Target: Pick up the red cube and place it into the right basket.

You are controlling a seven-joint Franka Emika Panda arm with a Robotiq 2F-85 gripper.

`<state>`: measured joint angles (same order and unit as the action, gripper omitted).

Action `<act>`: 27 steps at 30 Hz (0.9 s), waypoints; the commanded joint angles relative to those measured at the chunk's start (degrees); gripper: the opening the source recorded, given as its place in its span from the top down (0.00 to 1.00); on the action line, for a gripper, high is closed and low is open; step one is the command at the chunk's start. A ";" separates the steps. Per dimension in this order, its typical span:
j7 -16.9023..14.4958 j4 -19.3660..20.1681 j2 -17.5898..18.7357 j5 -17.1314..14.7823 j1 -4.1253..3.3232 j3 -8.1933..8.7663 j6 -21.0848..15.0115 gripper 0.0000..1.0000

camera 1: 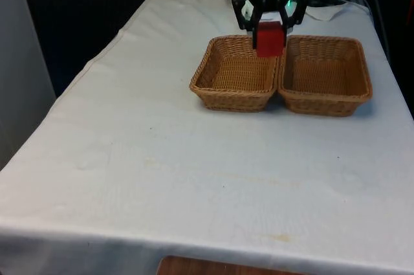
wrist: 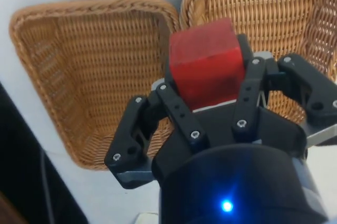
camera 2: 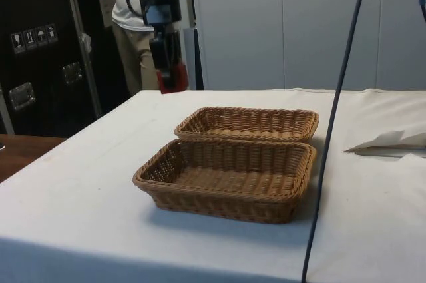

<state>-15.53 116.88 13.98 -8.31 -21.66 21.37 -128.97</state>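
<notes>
Two baskets sit side by side; the right basket [camera 1: 323, 76] is at 3 o'clock of the left basket [camera 1: 236, 73]. Above their shared rim, the red cube [camera 1: 270, 37] is clamped in the gripper [camera 1: 268, 28]; release is best delayed until it is carried rightward

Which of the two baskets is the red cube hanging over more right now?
The basket on the front view's left: the red cube, held in the claw, hangs above its inner near corner, beside the other basket.
</notes>
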 commanded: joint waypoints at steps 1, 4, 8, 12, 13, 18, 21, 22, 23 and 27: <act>1.09 0.92 -0.46 1.20 -0.46 0.29 -1.20 0.98; 2.35 3.04 -1.26 2.92 -0.46 -0.29 -2.98 0.98; 3.15 4.87 -1.78 3.90 -0.40 -0.69 -4.70 0.98; 3.61 8.37 -2.58 4.24 -0.34 -1.26 -8.71 0.98; 3.61 9.05 -2.69 4.24 -0.34 -1.38 -9.51 0.98; 3.72 12.61 -3.09 4.18 -0.34 -1.83 -13.46 0.98; 3.61 14.67 -3.21 4.01 -0.23 -2.12 -15.87 0.98; 3.50 15.36 -3.21 3.95 -0.23 -2.18 -16.73 0.98; 3.44 16.10 -3.27 3.78 -0.17 -2.23 -17.59 0.98; 2.81 18.74 -3.50 3.27 0.06 -2.46 -20.74 0.98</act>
<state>-12.61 134.99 11.00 -4.93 -21.66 18.91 -148.91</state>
